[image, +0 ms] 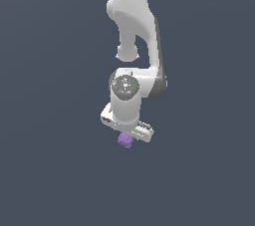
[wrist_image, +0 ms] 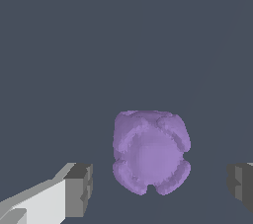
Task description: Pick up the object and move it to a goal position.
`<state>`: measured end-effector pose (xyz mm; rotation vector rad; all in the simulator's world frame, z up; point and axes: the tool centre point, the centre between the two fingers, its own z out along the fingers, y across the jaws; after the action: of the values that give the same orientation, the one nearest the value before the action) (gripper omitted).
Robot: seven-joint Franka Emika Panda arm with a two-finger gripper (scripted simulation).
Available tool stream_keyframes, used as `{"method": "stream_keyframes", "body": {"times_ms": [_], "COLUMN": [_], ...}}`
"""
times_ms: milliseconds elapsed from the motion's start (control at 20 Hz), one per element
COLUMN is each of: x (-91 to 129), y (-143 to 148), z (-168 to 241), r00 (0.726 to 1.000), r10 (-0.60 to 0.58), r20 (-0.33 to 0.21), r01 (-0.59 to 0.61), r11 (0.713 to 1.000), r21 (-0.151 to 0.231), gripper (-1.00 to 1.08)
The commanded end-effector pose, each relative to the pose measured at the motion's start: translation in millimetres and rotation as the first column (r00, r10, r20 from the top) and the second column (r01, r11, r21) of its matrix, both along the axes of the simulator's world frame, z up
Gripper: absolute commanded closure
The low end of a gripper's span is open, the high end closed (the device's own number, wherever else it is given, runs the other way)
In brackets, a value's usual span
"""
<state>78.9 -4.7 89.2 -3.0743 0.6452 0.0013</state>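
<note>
My gripper point(wrist_image: 158, 183) hangs over the purple blob point(wrist_image: 150, 151) with jaws wide and the blob between them, touching neither pad, so I judge I am mid-approach and must next lower a little and close.

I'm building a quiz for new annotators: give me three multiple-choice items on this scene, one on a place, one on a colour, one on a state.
1. Where is the blob relative to the pincer?
A. between the fingertips
B. far off to one side
C. on top of the arm

2. What colour is the blob?
A. green
B. purple
C. orange

3. How do the pincer's fingers stand?
A. pressed together
B. clamped on the blob
C. apart, with gaps either side of the blob

Answers: 1 A, the wrist view shows it between both tips. 2 B, purple in both views. 3 C, background shows between each finger and the blob.
</note>
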Motion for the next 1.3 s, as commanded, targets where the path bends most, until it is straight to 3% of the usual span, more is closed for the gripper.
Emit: {"method": "stream_keyframes", "body": {"times_ms": [0,450,750,800,1250], "x": [-0.1,-0.7,0.8,0.8,0.8], "y": [0.2,-0.1,-0.3,-0.3,-0.3], "z": [-3.1,-44.8,-49.9,-49.9,-49.9], "r00": [1.0,1.0,1.0,1.0,1.0], "r10": [0.0,-0.004,-0.005,-0.005,-0.005], "r20": [0.0,0.001,0.001,0.001,0.001], "r01": [0.0,0.004,0.005,0.005,0.005], "r11": [1.0,1.0,1.0,1.0,1.0], "r21": [0.0,0.0,-0.001,-0.001,-0.001], "gripper": [-0.92,-0.92,-0.92,1.08,1.08]}}
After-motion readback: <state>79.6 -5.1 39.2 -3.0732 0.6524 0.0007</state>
